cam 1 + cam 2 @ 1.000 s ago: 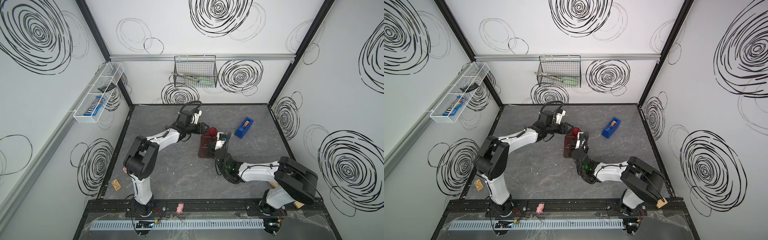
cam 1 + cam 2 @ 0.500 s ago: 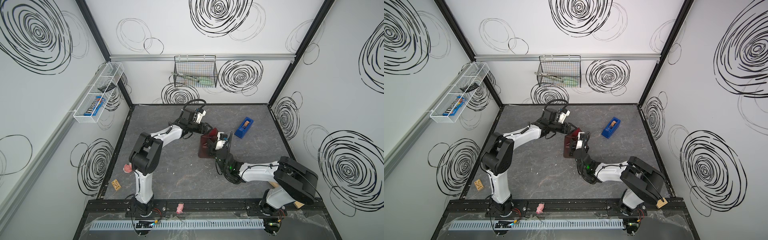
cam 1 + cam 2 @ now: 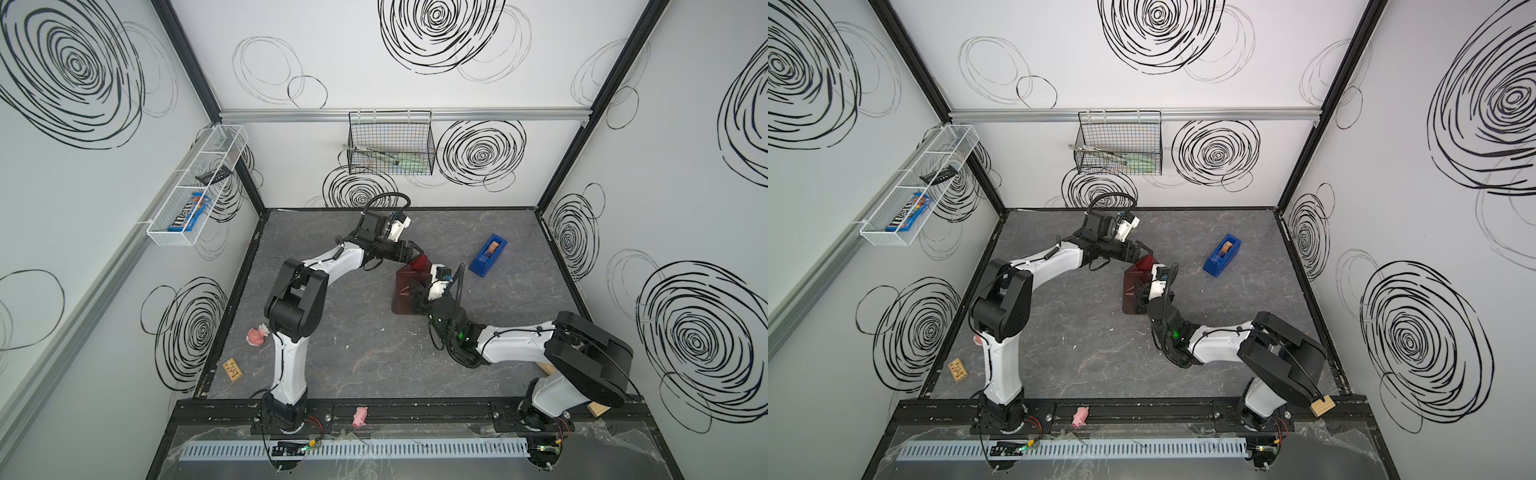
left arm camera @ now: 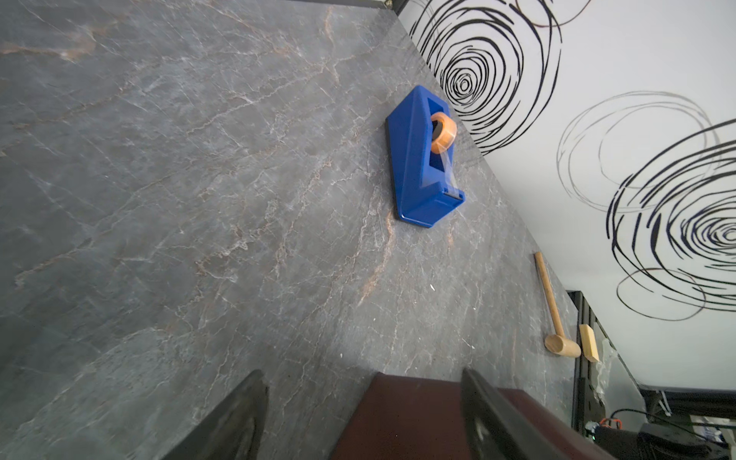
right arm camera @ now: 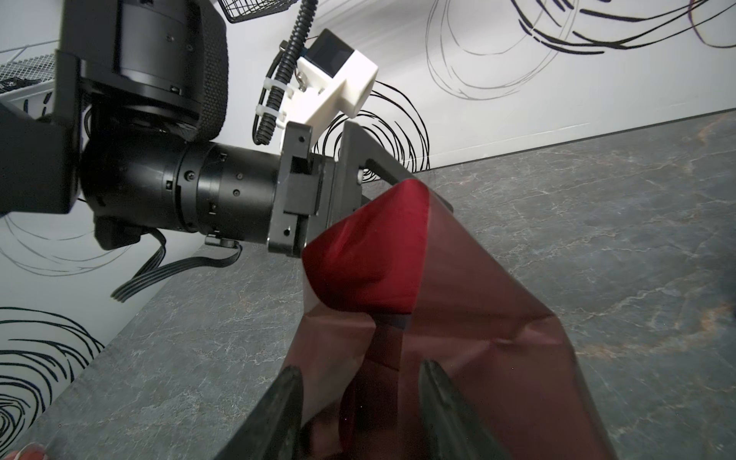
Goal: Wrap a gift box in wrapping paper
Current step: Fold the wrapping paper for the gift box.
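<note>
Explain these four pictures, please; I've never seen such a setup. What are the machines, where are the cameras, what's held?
Two white-and-black robot arms are mounted at the near edge of a grey table. Both top views look down from two overhead cameras; the other two come from cameras on the arms' wrists. On the table are a blue tape dispenser and creased red wrapping paper, folded around the gift box, which shows only as a dark sliver. The right gripper has its fingers either side of the wrapped paper and appears to clamp it. The left gripper is open, fingers spread around the paper's edge, holding nothing.
</note>
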